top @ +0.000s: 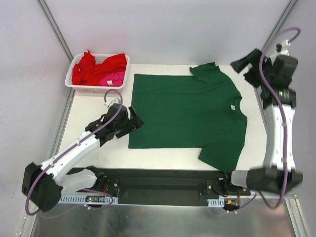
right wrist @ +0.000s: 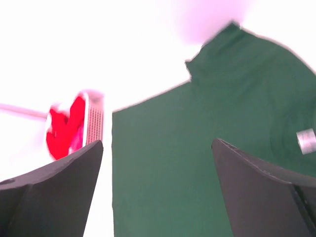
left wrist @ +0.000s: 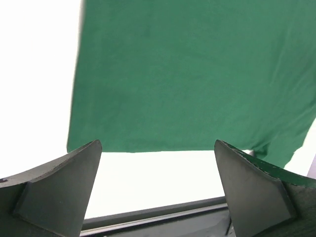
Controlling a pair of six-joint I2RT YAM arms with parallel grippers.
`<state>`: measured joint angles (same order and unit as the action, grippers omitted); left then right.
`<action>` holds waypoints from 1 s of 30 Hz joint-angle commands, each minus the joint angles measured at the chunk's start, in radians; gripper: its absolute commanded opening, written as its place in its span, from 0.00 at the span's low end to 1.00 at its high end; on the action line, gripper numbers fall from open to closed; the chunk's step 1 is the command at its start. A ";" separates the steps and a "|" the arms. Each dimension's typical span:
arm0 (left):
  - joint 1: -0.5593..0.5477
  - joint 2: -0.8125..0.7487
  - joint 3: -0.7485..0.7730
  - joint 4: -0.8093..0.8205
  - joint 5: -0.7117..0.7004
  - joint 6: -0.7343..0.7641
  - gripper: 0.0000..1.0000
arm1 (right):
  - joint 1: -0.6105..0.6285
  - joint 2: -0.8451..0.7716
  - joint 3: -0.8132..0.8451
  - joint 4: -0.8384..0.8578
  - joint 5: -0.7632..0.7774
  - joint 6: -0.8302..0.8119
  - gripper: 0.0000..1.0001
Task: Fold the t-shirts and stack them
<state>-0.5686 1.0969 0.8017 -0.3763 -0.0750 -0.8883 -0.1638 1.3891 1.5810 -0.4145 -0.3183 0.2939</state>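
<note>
My left pincer (left wrist: 157,144) gapes wide, the near hem corner of the green t-shirt (top: 187,108) just ahead; my right pincer (top: 248,63), also wide, hovers off its collar side. Grabbing one-handed could drag and skew the cloth.

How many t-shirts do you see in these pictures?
3: a green t-shirt spread flat on the table, a red one and a pink one bunched in the basket. The heap may hide more.

The left arm (top: 79,145) stretches low and forward, its left gripper (top: 133,120) spread wide, while the right arm (top: 277,133) stands upright, its right gripper (top: 245,63) raised high with fingers parted.
</note>
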 commanded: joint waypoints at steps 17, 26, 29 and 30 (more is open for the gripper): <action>-0.037 -0.272 -0.401 -0.033 -0.111 -0.521 0.79 | 0.037 -0.441 -0.734 -0.399 0.177 0.045 0.96; -0.037 -0.151 -0.383 -0.033 -0.160 -0.552 0.64 | 0.035 -0.352 -0.714 -0.386 0.211 0.007 0.96; -0.037 -0.115 -0.377 -0.035 -0.164 -0.560 0.57 | 0.035 -0.345 -0.690 -0.397 0.216 -0.005 0.96; -0.037 -0.106 -0.383 -0.033 -0.163 -0.573 0.56 | 0.035 -0.345 -0.682 -0.405 0.234 -0.010 0.96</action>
<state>-0.5968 0.9569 0.4049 -0.3931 -0.1986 -1.4277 -0.1268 1.0458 0.8284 -0.8070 -0.1188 0.3080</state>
